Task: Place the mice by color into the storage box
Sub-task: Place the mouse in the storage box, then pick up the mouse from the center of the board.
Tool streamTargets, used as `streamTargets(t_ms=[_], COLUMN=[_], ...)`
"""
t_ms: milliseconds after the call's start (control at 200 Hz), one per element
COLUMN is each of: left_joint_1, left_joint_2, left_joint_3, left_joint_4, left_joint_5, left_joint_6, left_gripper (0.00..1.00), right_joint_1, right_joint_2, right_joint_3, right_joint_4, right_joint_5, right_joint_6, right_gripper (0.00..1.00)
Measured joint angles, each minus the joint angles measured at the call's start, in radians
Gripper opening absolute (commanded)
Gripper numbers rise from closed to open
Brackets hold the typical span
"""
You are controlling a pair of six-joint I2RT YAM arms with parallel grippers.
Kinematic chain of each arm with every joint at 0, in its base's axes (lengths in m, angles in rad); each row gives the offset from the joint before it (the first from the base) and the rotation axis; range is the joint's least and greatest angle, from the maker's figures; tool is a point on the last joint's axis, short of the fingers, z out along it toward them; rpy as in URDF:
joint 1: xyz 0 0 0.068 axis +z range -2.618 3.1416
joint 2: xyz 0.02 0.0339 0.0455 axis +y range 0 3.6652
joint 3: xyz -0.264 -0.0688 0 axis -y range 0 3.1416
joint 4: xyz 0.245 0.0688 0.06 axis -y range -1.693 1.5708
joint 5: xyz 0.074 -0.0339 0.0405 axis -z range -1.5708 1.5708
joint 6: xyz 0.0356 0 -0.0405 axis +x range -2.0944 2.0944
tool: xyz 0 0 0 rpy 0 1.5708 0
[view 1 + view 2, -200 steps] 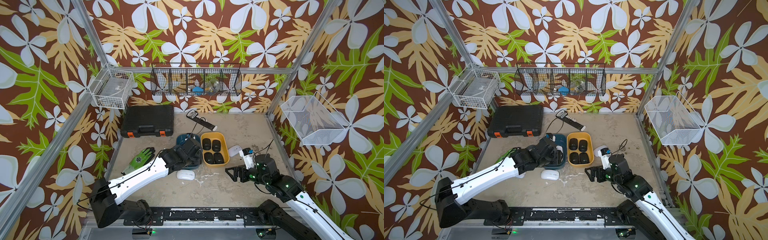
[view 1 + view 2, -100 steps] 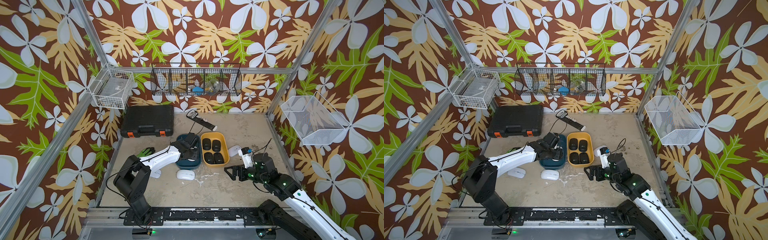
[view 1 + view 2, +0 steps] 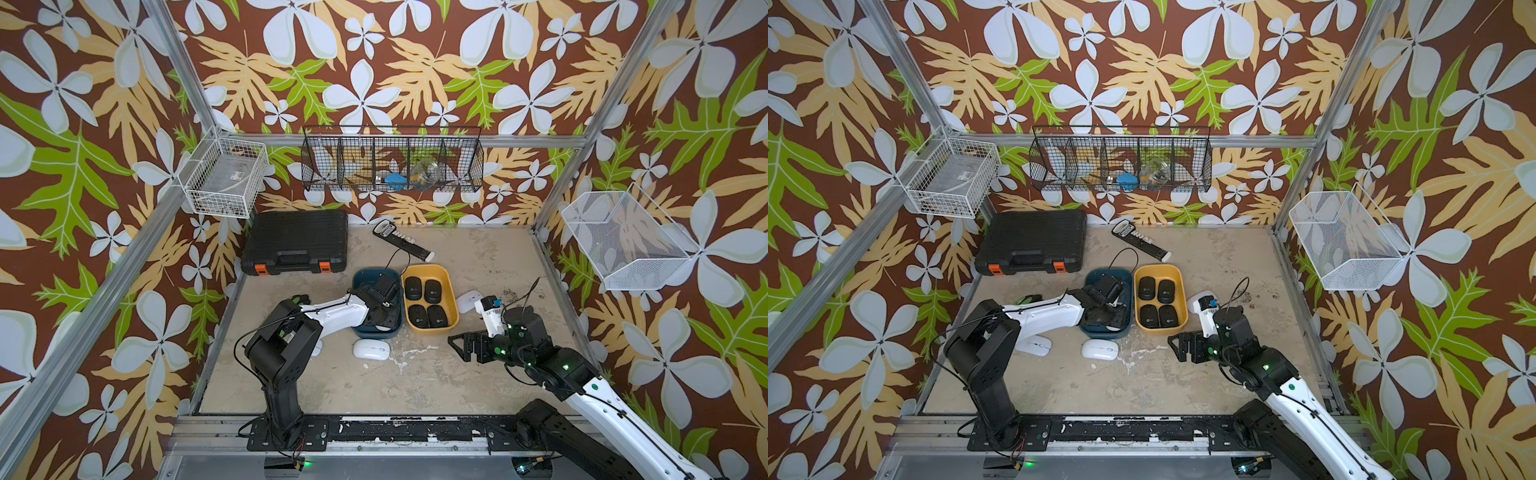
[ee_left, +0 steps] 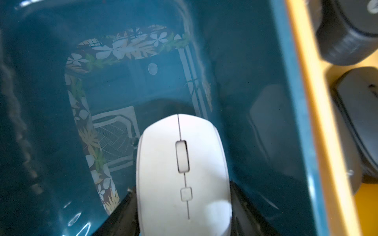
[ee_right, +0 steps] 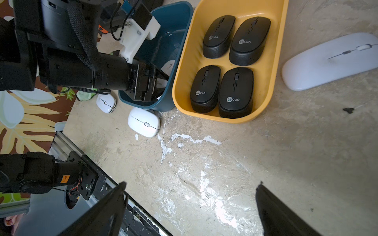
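My left gripper (image 4: pixel 182 188) is shut on a white mouse (image 4: pixel 182 173) and reaches down inside the dark blue bin (image 3: pixel 365 272), near its front end (image 3: pixel 1100 272). Beside it, the yellow bin (image 3: pixel 428 268) holds several black mice (image 3: pixel 432 291) (image 5: pixel 235 92). Three white mice lie on the table: one in front of the blue bin (image 3: pixel 371 349) (image 5: pixel 144 124), one by the left arm (image 3: pixel 1034 345) and one right of the yellow bin (image 3: pixel 467 300) (image 5: pixel 331 61). My right gripper (image 3: pixel 459 347) (image 5: pixel 191 185) is open over bare table, in front of and to the right of the yellow bin.
A black tool case (image 3: pixel 297 241) and a black power strip (image 3: pixel 401 241) lie at the back. A green and black glove (image 3: pixel 297 298) sits behind the left arm. Wire baskets hang on the walls (image 3: pixel 224 178) (image 3: pixel 623 245). A metal rail (image 3: pixel 374 430) runs along the front edge.
The left arm has folded, its elbow rising near the front left, while its gripper with the white mouse has sunk lower into the blue bin. The right arm has hardly moved.
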Motion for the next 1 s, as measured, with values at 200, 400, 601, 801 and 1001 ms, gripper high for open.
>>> streamTargets(t_ms=[200,400,601,801,1001], left_joint_1=[0.0,0.0,0.0,0.04,0.15], left_joint_2=[-0.014,-0.077,-0.196,-0.4,-0.634], left_joint_3=[-0.013,-0.014,0.007,-0.015,-0.167], left_joint_4=[0.009,-0.002,-0.05,-0.124,-0.2], left_joint_5=[0.011,0.015,-0.006,-0.04,-0.044], left_joint_6=[-0.015,-0.018,-0.031,-0.078,-0.139], left_gripper=[0.85,0.9,0.93,1.0,1.0], right_joint_1=[0.0,0.0,0.0,0.0,0.0], right_joint_2=[0.006,0.014,0.018,0.017,0.016], right_joint_3=[-0.005,-0.004,-0.002,-0.01,-0.014], right_joint_4=[0.013,0.028,0.036,0.05,0.058], right_joint_5=[0.0,-0.001,-0.005,-0.01,-0.026], right_joint_6=[0.0,0.0,-0.003,-0.003,-0.003], right_gripper=[1.0,1.0,1.0,1.0,1.0])
